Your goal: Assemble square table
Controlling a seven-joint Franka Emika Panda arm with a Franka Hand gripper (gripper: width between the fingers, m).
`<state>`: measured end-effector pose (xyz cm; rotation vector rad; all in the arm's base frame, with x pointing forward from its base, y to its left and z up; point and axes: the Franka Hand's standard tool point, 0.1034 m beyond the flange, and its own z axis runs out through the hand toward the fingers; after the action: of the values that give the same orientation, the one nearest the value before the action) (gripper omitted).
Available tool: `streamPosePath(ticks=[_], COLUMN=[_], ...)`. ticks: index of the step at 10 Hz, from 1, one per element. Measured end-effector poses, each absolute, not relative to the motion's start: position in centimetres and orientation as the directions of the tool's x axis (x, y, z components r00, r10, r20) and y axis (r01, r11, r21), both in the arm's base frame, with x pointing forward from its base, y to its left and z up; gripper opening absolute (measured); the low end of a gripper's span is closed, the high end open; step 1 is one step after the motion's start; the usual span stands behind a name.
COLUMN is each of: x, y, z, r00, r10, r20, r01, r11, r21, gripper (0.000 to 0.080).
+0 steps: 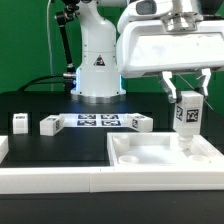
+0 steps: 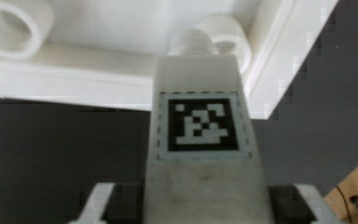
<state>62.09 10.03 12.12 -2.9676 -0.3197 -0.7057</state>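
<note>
**Leg held over the tabletop's right side: line it up before pressing**

The square tabletop (image 1: pixel 150 160) lies rim-up at the near side, toward the exterior view's right. Above its right part hangs the gripper (image 1: pixel 187 95), its fingers closed on the flanks of one leg (image 1: pixel 187 114), which is upright with its lower end at the slab. Contact cannot be made out. To seat it well, I would keep the leg vertical, centre its tip on the corner hole, and only then push or turn, without dragging sideways.

The exterior view alone shows that the leg is upright. It also shows the three loose legs (image 1: pixel 48 124) lying farther back near the marker board (image 1: pixel 98 121). The wrist view alone shows the leg's rounded tip (image 2: pixel 208 42) close beside the slab's rim wall (image 2: pixel 291 50). It also shows the leg's tag (image 2: pixel 201 125).
</note>
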Motion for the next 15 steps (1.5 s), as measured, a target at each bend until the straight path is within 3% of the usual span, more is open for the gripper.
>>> streamPosePath(ticks=[2, 15], x=[63.0, 62.7], y=[11.0, 11.7], z=[11.9, 10.2], r00=[0.86, 0.865], r10=[0.232, 0.231], r20=[0.455, 0.446], r01=[0.265, 0.266], r11=[-0.964, -0.964], r21=[-0.009, -0.016], gripper=[0.0291, 0.0291])
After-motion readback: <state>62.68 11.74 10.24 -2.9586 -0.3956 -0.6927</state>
